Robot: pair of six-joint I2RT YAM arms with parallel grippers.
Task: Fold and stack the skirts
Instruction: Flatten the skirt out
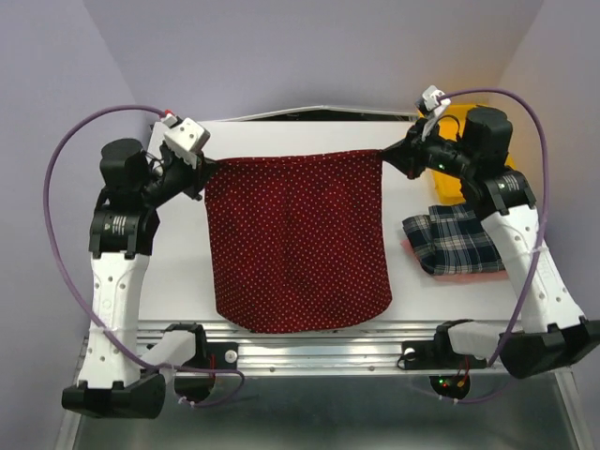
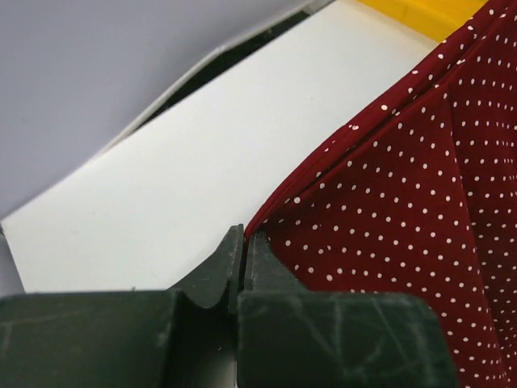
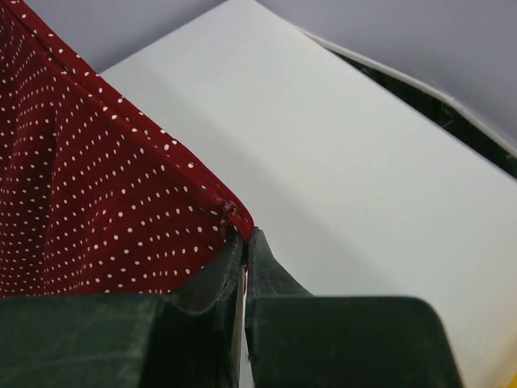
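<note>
— What sits closest?

— The left arm's black base (image 1: 114, 394) and the right arm's black base (image 1: 548, 349), clamped along the near edge of the white surface (image 1: 183, 272). Both arms reach away toward the far side.

— And the hands?

— The left hand (image 1: 206, 169) has its two dark fingers pressed together on the far left corner of the dark red cloth skirt with tiny white dots (image 1: 298, 244). Its wrist view shows the corner pinched right at the tips, no gap between them. The right hand (image 1: 386, 156) is closed the same way on the far right corner; there the seam end disappears between the fingertips.

— So where is the red skirt?

— In the middle of the surface, spread wide between the two hands. Its far edge runs taut and straight from one hand to the other, and the wrist views show that edge above the surface. The cloth fans out toward the near edge, where the rounded hem ends. Whether the hem rests on the surface I cannot tell.

— Anything else?

— The dark navy plaid cloth skirt with white lines (image 1: 455, 239) lies folded on the right, apart from the red one, partly under the right arm. Just beyond it, on the far right, is a yellow plastic tray (image 1: 447, 190).
</note>
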